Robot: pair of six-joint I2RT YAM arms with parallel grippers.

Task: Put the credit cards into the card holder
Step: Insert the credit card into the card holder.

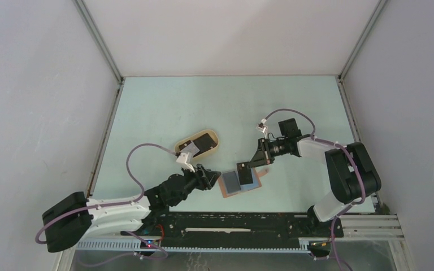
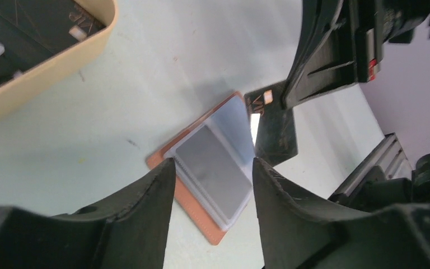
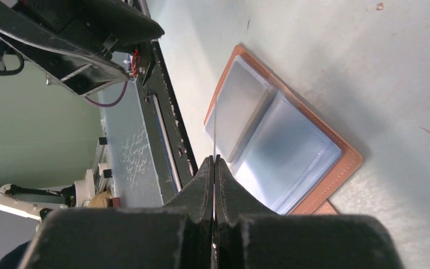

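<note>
The card holder (image 1: 241, 182) lies open on the table, brown leather with pale blue pockets, and a grey card (image 2: 215, 171) sits in one pocket. My left gripper (image 1: 210, 179) is open and empty, its jaws either side of the holder's left end (image 2: 213, 163). My right gripper (image 1: 254, 160) is shut on a dark credit card (image 1: 243, 171), holding it on edge over the holder. The card shows as a thin line (image 3: 215, 120) in the right wrist view, above the open holder (image 3: 297, 145). It also shows in the left wrist view (image 2: 275, 129).
A tan oval tray (image 1: 211, 135) behind the left gripper holds black cards (image 1: 203, 144) and a pale one (image 1: 187, 148); its rim shows in the left wrist view (image 2: 50, 59). The black base rail (image 1: 231, 223) runs along the near edge.
</note>
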